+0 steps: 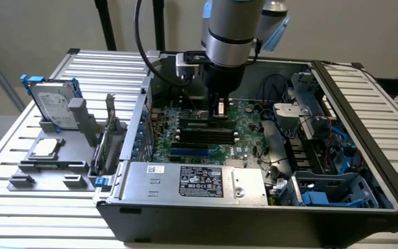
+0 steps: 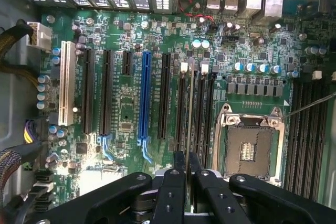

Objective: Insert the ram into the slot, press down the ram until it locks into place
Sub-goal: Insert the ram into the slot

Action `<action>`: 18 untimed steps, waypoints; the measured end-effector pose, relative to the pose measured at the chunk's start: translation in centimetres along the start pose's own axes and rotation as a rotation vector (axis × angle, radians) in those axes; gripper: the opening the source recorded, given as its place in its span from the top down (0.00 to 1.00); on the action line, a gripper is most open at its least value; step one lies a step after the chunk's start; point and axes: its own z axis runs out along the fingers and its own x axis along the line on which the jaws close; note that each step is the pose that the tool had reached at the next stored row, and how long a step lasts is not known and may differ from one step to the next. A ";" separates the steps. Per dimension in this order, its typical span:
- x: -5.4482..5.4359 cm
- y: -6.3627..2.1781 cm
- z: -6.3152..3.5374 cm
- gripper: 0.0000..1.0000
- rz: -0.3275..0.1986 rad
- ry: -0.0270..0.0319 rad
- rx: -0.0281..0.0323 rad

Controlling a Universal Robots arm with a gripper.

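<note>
Standing at the exterior view's left, a grey holder [image 1: 47, 165] on the table [image 1: 5, 218] props a hard drive [image 1: 50, 104] upright. Rightward, the open computer case [image 1: 254, 218] houses the motherboard [image 2: 126, 103]. There the gripper [image 2: 186, 157] pinches the ram [image 2: 190, 108] edge-on, aligned along its slot [image 2: 181, 103] for a straight descent, I judge. Whether it is seated, I cannot tell.

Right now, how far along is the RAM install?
Done: the ram is picked up and gripped edge-on between the fingers. In hand: it hangs along the black slots beside the CPU socket. Left: seating and locking; I can't tell that it's in.
</note>
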 end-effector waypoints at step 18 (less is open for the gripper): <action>0.0 -0.23 0.70 0.86 0.000 0.0000 0.0000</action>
